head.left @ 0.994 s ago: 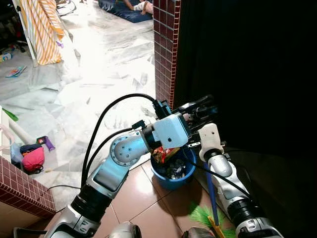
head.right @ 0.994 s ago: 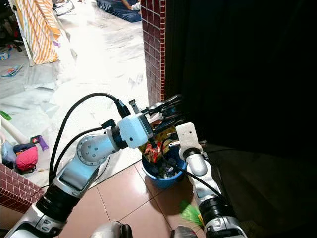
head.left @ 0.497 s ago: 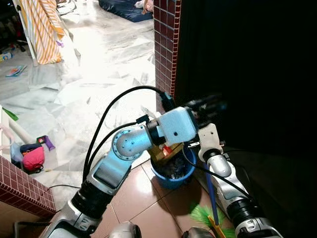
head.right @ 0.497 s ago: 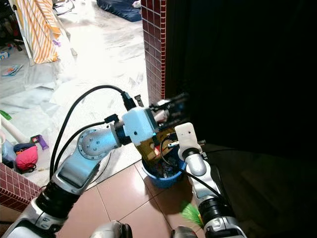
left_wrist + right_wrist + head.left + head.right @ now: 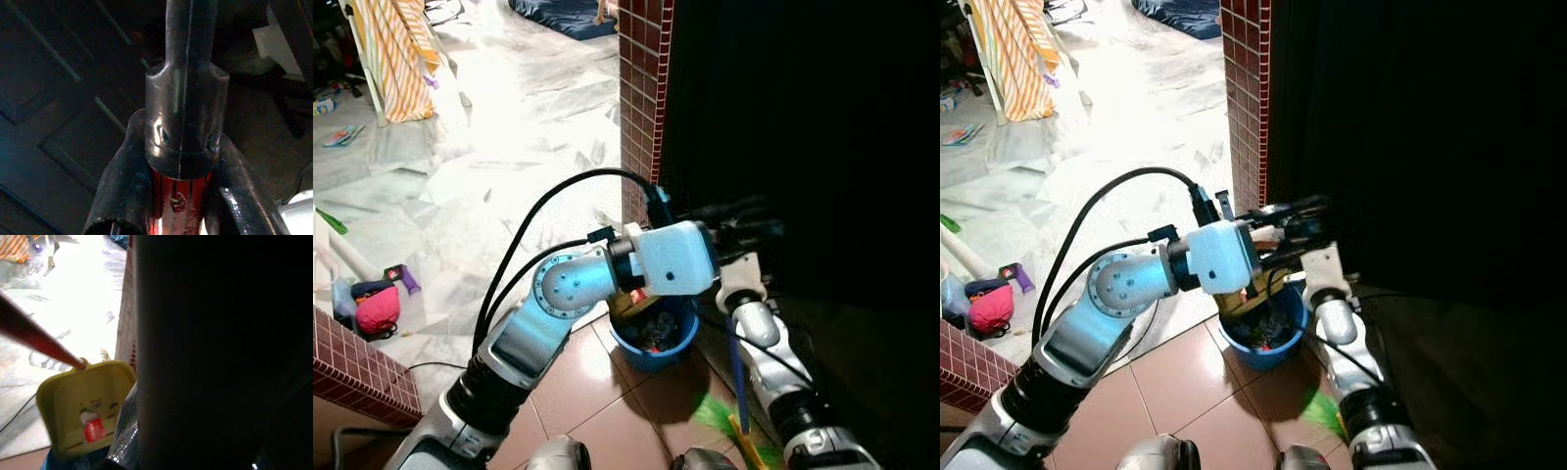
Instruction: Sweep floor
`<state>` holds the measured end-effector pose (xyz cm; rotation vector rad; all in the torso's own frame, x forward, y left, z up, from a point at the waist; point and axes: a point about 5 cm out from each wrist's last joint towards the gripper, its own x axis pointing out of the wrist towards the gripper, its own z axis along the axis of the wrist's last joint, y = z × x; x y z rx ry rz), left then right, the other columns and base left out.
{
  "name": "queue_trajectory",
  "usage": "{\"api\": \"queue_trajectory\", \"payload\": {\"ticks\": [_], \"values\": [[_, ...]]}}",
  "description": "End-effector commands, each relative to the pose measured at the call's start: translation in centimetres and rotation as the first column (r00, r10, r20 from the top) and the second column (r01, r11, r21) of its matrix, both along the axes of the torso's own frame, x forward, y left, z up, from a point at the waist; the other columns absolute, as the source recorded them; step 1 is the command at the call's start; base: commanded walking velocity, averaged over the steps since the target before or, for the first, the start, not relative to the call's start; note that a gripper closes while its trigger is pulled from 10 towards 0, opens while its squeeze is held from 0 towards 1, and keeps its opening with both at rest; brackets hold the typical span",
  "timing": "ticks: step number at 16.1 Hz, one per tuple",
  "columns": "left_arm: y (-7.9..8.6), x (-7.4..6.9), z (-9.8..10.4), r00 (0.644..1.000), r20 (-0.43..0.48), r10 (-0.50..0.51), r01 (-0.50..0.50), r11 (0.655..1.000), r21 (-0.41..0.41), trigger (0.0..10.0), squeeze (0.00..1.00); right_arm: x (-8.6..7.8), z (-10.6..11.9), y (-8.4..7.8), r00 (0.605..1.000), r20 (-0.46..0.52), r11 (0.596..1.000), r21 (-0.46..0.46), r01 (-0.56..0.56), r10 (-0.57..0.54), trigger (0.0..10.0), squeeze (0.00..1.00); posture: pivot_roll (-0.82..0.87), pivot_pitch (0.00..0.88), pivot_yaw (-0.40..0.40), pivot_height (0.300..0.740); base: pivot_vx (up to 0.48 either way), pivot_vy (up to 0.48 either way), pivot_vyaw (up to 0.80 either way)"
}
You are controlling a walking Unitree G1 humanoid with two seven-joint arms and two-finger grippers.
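Left gripper clamped on the red dustpan handle with black end cap; the shaft sits between both fingers, touching each. Yellow plastic dustpan is tilted over the round blue plastic bin, a red-and-white scrap lying in its tray. Bin stands on terracotta tiles just beside the maroon-tiled pillar, pillar at 12 o'clock from it. Right gripper: finger state cannot be told. Green-bristled broom at 4 o'clock from the bin.
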<state>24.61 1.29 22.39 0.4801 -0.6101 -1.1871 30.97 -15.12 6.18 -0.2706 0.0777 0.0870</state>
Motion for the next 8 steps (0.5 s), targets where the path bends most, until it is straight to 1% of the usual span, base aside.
{"api": "queue_trajectory", "payload": {"ticks": [1,2,3,4,5,6,7,8], "values": [[0.2,-0.2,1.4,0.998,0.061,-0.005,0.006,1.0,-0.015,10.0,0.0,1.0,1.6,-0.1,0.997,0.073,0.999,-0.034,-0.007,0.01,10.0,0.0,-0.05,0.0,0.027,0.74,0.0,0.0,0.0],[0.2,-0.1,1.3,0.999,0.041,-0.014,0.014,1.0,0.004,10.0,0.0,1.3,1.9,-0.4,0.996,0.089,0.999,-0.037,0.006,-0.003,10.0,0.0,-0.05,0.0,0.027,0.74,0.0,0.0,0.0],[0.2,0.0,1.8,1.0,0.005,-0.007,0.007,0.999,-0.052,10.0,0.0,1.3,2.0,-0.7,0.995,0.095,0.999,-0.037,0.02,-0.017,10.0,0.0,-0.05,0.0,0.031,0.74,0.0,0.0,0.0],[0.2,0.2,2.2,1.0,0.022,0.01,-0.009,0.998,-0.069,10.0,0.0,1.5,2.2,-0.9,0.995,0.099,0.999,-0.038,0.028,-0.024,10.0,0.0,-0.05,0.002,0.033,0.74,0.0,0.0,0.0],[0.4,0.4,3.2,0.999,0.028,0.035,-0.031,0.99,-0.135,10.0,0.0,1.6,2.5,-1.4,0.992,0.118,0.997,-0.048,0.061,-0.055,10.0,0.0,-0.05,0.003,0.031,0.74,0.0,0.0,0.0],[0.1,0.0,3.3,1.0,0.01,0.011,-0.01,0.99,-0.144,10.0,0.0,1.7,2.5,-1.7,0.991,0.119,0.996,-0.046,0.074,-0.068,10.0,0.0,-0.05,0.002,0.028,0.74,0.0,0.0,0.0],[-0.1,-0.2,3.2,1.0,0.01,-0.004,0.005,0.992,-0.129,10.0,0.0,1.7,2.5,-1.7,0.991,0.117,0.996,-0.046,0.072,-0.066,10.0,0.0,-0.05,0.002,0.028,0.74,0.0,0.0,0.0],[0.3,0.0,3.7,1.0,0.013,0.019,-0.016,0.985,-0.172,10.0,0.0,2.0,2.8,-1.7,0.99,0.126,0.996,-0.055,0.077,-0.069,10.0,0.0,-0.05,0.004,0.027,0.74,0.0,0.0,0.0]]}}
